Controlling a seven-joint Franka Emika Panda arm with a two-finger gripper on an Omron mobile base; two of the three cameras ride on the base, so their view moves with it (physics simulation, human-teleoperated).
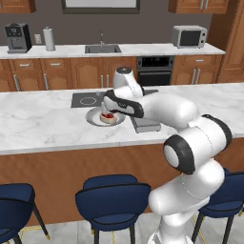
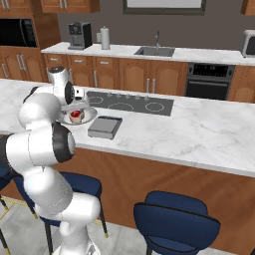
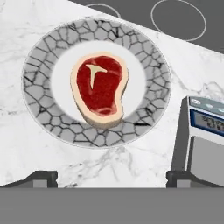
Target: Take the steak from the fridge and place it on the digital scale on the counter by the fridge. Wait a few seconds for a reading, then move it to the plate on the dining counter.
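black cooktop (image 2: 130,103), sink (image 1: 102,48), microwave (image 1: 189,36), blue stools (image 1: 112,195)

The dining counter (image 1: 47,124), white marble veined in grey, carries three things. Set into its far edge is the black cooktop (image 2: 130,103). Nearer the front edge sits the plate (image 3: 39,65), and just beside it, not touching, rests the digital scale (image 2: 105,126), display end toward the cooktop.
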